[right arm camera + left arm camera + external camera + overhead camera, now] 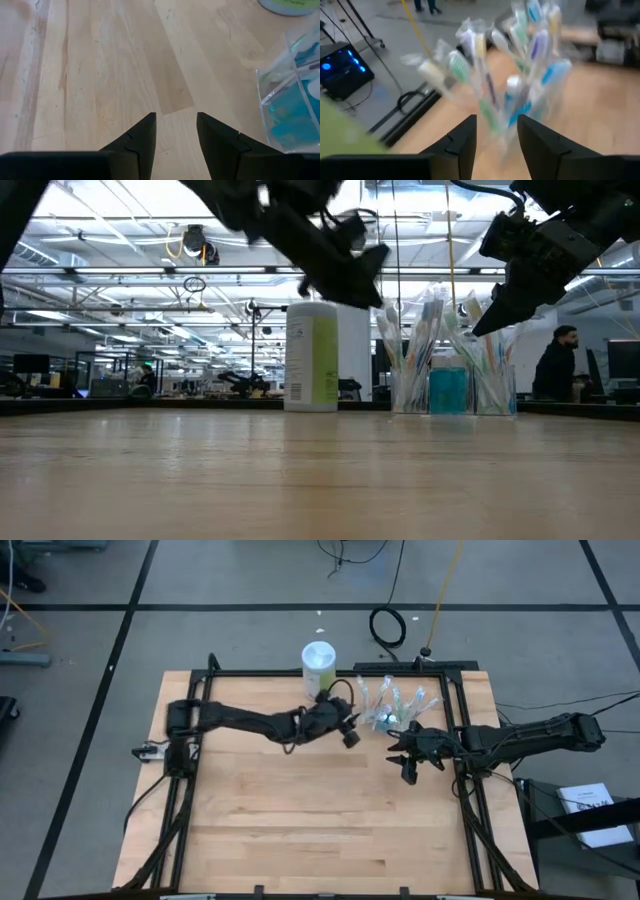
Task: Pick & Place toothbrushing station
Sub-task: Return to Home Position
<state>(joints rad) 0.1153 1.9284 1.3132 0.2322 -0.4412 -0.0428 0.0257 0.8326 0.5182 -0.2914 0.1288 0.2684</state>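
The toothbrushing station (pixel 390 705) is a clear plastic holder with several pastel toothbrushes and teal tubes, standing on its base at the table's far right; it also shows in the low view (pixel 450 365) and the left wrist view (pixel 510 80). My left gripper (pixel 352 733) is open, raised above the table just left of the station, its fingers pointing at it (pixel 496 135). My right gripper (pixel 408 765) is open, raised near the station's near side (pixel 176 135); the clear holder's corner (pixel 295 105) shows beside it.
A tall white-and-green canister (pixel 319 665) stands at the far edge, left of the station (pixel 312 355). A black frame (pixel 455 680) runs round the table. Bare wood lies toward the near edge (pixel 320 830). A person (pixel 560 365) sits in the room behind.
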